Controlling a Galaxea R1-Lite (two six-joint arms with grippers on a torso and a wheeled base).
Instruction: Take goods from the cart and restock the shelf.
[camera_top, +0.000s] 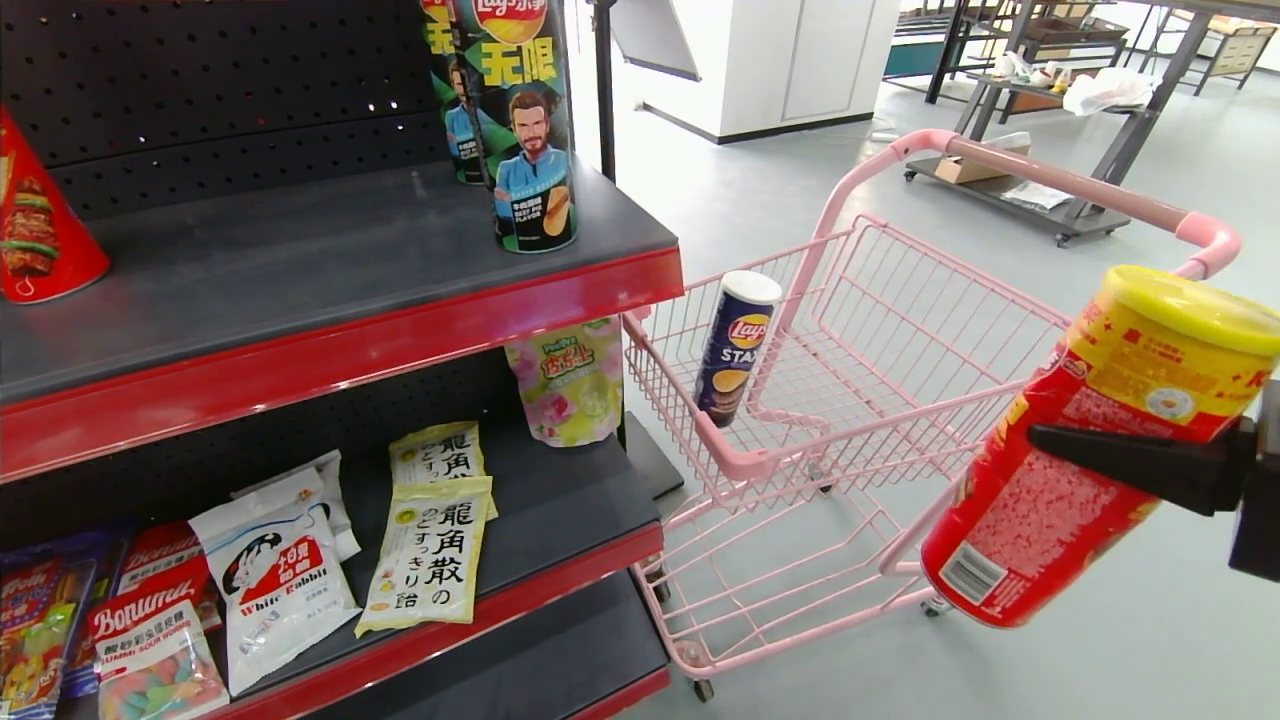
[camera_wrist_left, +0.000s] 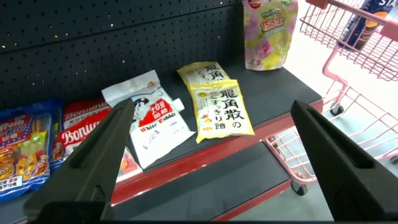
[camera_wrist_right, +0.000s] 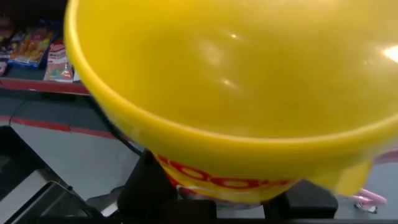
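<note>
**R claw** (camera_top: 1090, 450) pinches the red can (camera_top: 1040, 520) at mid-body, one black finger across its front. The can hangs in the air just outside the cart (camera_top: 1050, 183), by the handle end, on the side away from the shelf. Long axis tilted: yellow lid (camera_wrist_right: 236, 74) up and away from the cart, base down and toward it. The upper shelf board (camera_top: 300, 250), w/ bare space beside the black-green cans (camera_top: 530, 130), lies beyond the cart from the held can. The likely carry therefore runs across or around the basket, w/ the can righted en route and set base first. Judged risk: base clipping the cart rim or the red shelf lip. **L claw** (camera_wrist_left: 211, 112) is spread wide w/ nothing between its fingers, on the shelf side of the cart, over the lower shelf (camera_wrist_left: 292, 87) and its sweet bags; R arm is thus the one to place. Blue can (camera_top: 735, 345) leans in the basket corner nearest the shelf, not yet restocked
</note>
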